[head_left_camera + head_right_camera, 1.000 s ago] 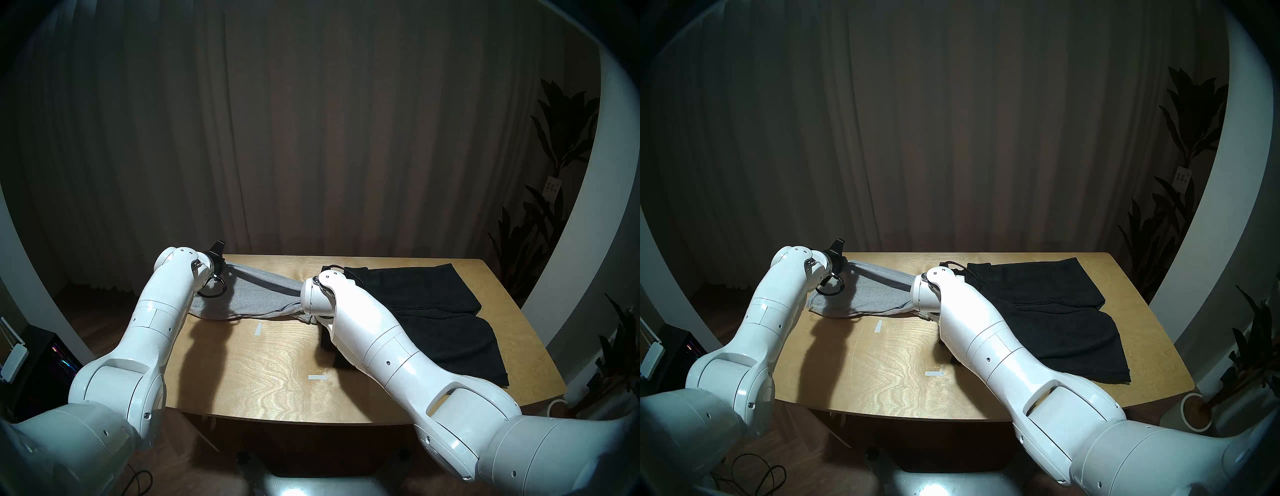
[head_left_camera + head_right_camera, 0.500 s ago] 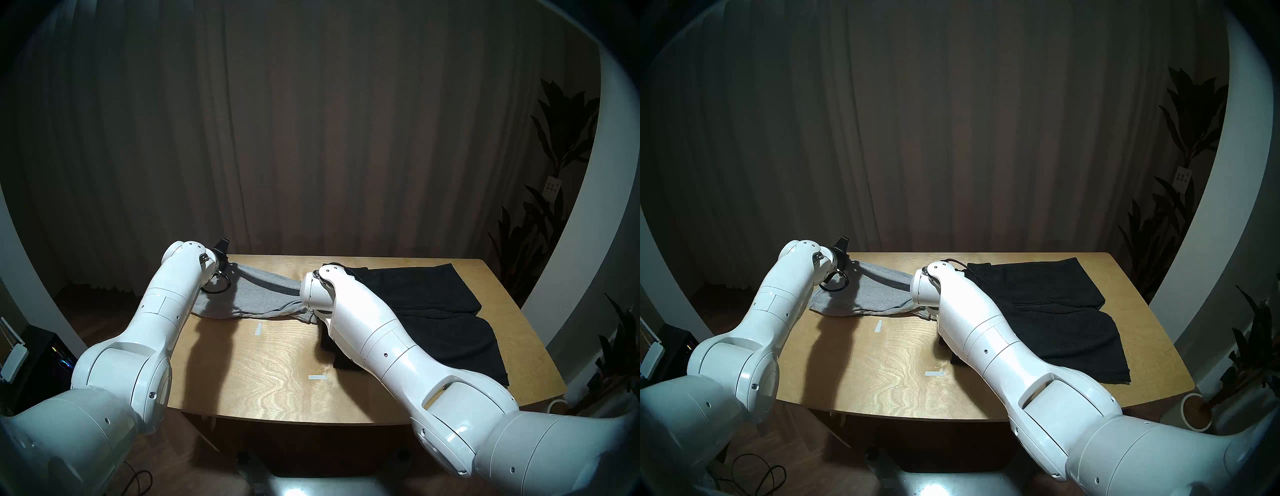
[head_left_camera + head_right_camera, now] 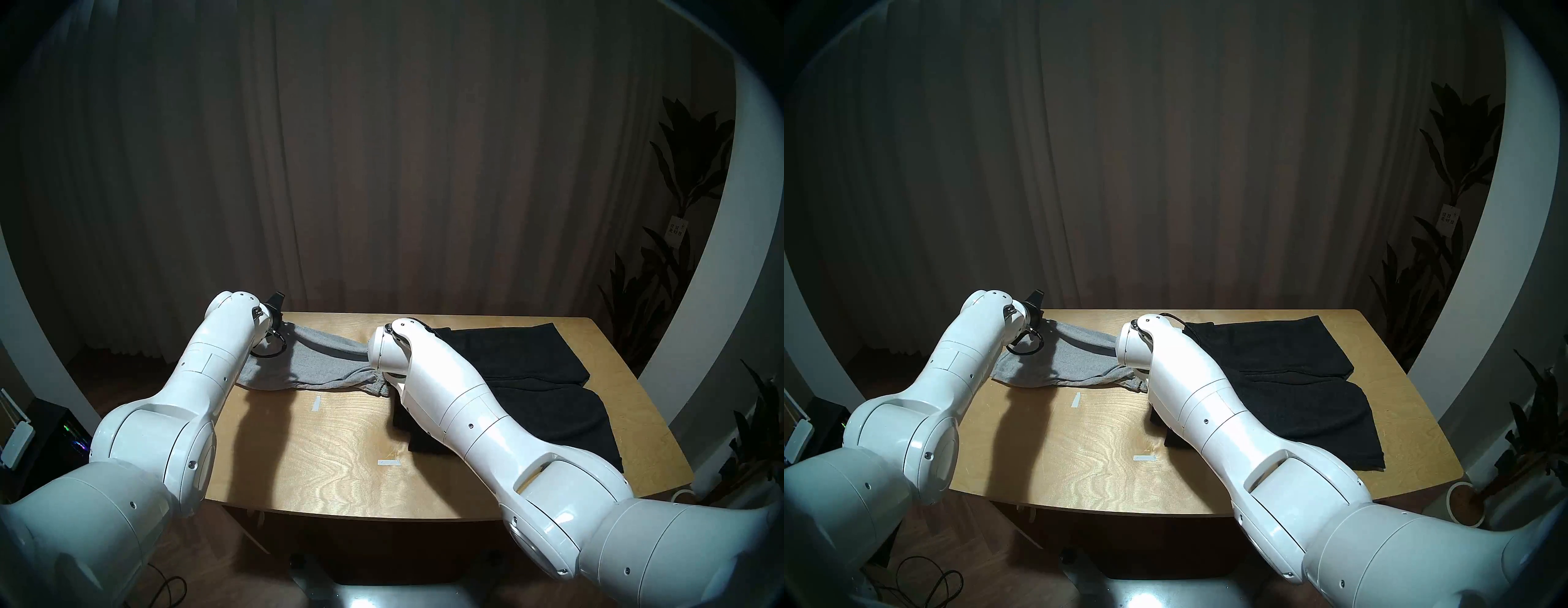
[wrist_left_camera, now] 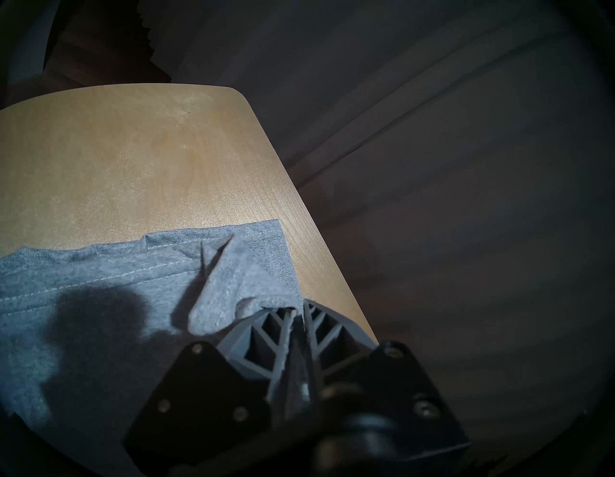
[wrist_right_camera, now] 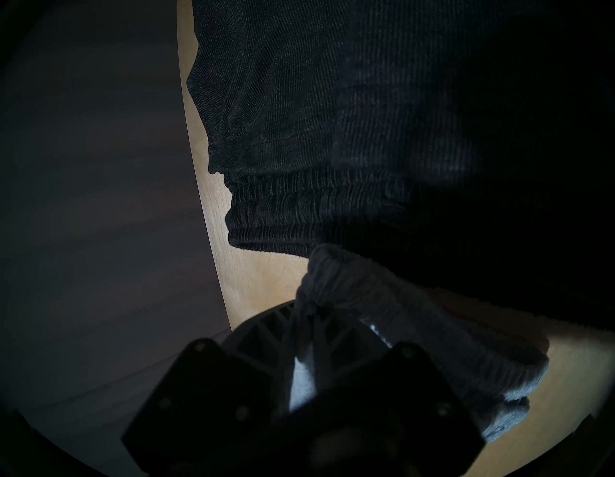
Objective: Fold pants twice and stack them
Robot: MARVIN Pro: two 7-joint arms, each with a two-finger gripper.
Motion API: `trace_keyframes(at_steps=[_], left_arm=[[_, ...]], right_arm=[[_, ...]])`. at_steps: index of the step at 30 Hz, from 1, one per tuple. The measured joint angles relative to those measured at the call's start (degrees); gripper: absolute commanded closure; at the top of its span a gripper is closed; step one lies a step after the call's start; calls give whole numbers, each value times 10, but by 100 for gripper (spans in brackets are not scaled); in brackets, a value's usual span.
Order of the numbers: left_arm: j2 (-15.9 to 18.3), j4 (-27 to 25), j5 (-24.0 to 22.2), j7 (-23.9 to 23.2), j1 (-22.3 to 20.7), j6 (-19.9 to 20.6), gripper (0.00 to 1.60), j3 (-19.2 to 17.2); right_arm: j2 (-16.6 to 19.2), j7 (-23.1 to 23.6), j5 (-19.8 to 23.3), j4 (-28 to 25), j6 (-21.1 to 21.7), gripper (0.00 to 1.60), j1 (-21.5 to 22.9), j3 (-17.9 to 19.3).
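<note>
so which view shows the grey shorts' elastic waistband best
The right wrist view: the gathered waistband is low in the frame, pinched in the right gripper. The head views show only a bunched end beside the right arm. The left wrist view shows the hem end instead.

Grey shorts (image 3: 314, 366) lifted, stretched, beside flat black shorts (image 3: 530, 382).

No legible text is showing. A small white tag (image 3: 676, 229) is hanging on the plant (image 3: 679, 170) at right; its dark printed marks are too small to read.
</note>
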Motion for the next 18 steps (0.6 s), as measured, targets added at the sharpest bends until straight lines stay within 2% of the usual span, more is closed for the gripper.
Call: trace_keyframes(at_steps=[1, 2, 3, 5, 6, 8, 10, 12, 17, 18], left_arm=[[-1, 2, 1, 0, -2, 0, 95, 1], [-2, 6, 2, 0, -5, -1, 102, 2], [-3, 9, 3, 0, -7, -2, 102, 3], [-4, 14, 5, 0, -11, -3, 99, 5], [-5, 16, 6, 0, -12, -4, 99, 6], [-7, 22, 8, 0, -17, -5, 100, 8], [-9, 28, 10, 0, -21, -6, 100, 11], [-11, 32, 12, 0, -25, -8, 90, 13], [-15, 42, 16, 0, -33, -11, 80, 18], [-17, 44, 17, 0, -35, -12, 60, 19]], right_arm=[[0, 0, 1, 1, 0, 61, 1, 1], [-1, 1, 2, 2, -1, 50, 2, 1], [-2, 1, 3, 4, -1, 50, 3, 2], [-2, 2, 5, 5, -1, 20, 4, 3], [-3, 2, 6, 6, -2, 11, 5, 3], [-4, 3, 8, 9, -2, 11, 7, 5], [-5, 4, 11, 12, -3, 1, 9, 6], [-6, 5, 13, 14, -3, 3, 10, 7], [-8, 8, 18, 20, -4, 4, 14, 10], [-8, 9, 19, 21, -5, 3, 15, 11]])
